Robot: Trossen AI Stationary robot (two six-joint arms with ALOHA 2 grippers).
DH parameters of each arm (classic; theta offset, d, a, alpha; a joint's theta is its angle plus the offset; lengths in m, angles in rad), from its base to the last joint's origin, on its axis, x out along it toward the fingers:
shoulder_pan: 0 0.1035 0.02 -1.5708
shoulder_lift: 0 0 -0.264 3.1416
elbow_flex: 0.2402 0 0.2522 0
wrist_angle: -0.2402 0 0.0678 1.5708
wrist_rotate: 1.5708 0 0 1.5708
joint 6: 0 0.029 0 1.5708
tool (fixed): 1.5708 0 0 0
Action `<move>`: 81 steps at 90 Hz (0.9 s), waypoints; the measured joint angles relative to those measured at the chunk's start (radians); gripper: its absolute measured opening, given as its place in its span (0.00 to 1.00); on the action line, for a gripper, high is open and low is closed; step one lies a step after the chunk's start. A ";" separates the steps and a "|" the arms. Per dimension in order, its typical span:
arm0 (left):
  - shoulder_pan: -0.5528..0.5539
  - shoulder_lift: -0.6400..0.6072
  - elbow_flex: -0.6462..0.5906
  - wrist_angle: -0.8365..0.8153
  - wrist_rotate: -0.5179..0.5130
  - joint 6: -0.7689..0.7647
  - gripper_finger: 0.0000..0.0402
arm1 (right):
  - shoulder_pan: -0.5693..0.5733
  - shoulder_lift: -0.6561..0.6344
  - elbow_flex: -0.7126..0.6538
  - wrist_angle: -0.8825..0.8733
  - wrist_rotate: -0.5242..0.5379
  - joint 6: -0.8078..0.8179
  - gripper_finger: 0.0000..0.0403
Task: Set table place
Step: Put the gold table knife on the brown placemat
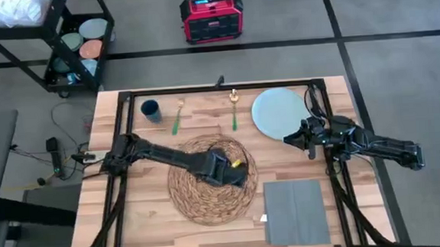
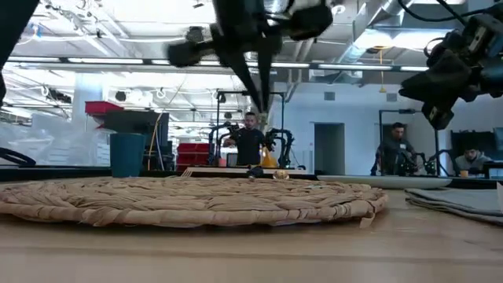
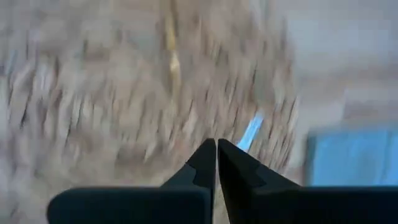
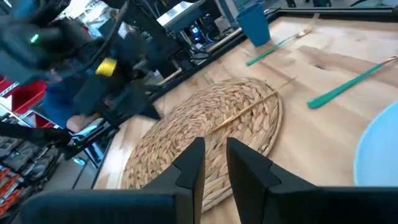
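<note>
Table (image 1: 145, 220) of light planks, black-framed, spread under both arms. Round woven mat (image 1: 208, 182) directly beneath the left gripper (image 1: 236, 168), near the table's middle and apparently in its final spot. Grey napkin (image 1: 296, 211) flat on the wood, just past the mat from the left gripper and close below the right arm. Pale blue plate (image 1: 278, 111) right beside the right gripper (image 1: 291, 138), at the far edge, not yet on the mat. Dark blue cup (image 1: 150, 109) well away from both grippers, at the far edge on the left arm's side. Two green-handled pieces of cutlery (image 1: 234, 116) between cup and plate, beyond the left gripper, well clear of the mat.

Left gripper hovering above the mat, fingers pressed together with nothing between them. Right gripper raised near the plate's rim, fingers (image 4: 193, 163) a narrow gap apart, empty.

By the look of it, early going: mat laid, maybe the napkin too; plate, cup and cutlery left to place around it. Right gripper looks best placed for the plate.

No readable brand, label or writing on anything; small pale tag at the napkin's corner too small to make out.
</note>
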 joint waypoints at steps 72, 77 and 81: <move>0.276 0.131 -0.002 0.160 0.225 0.372 0.21 | -0.002 0.021 0.007 -0.030 -0.025 0.001 0.32; 0.286 0.127 0.001 0.168 0.224 0.368 0.26 | -0.002 0.021 0.009 -0.040 -0.027 0.001 0.34; 0.295 0.122 0.002 0.163 0.235 0.379 0.30 | -0.001 0.021 0.010 -0.049 -0.029 0.001 0.36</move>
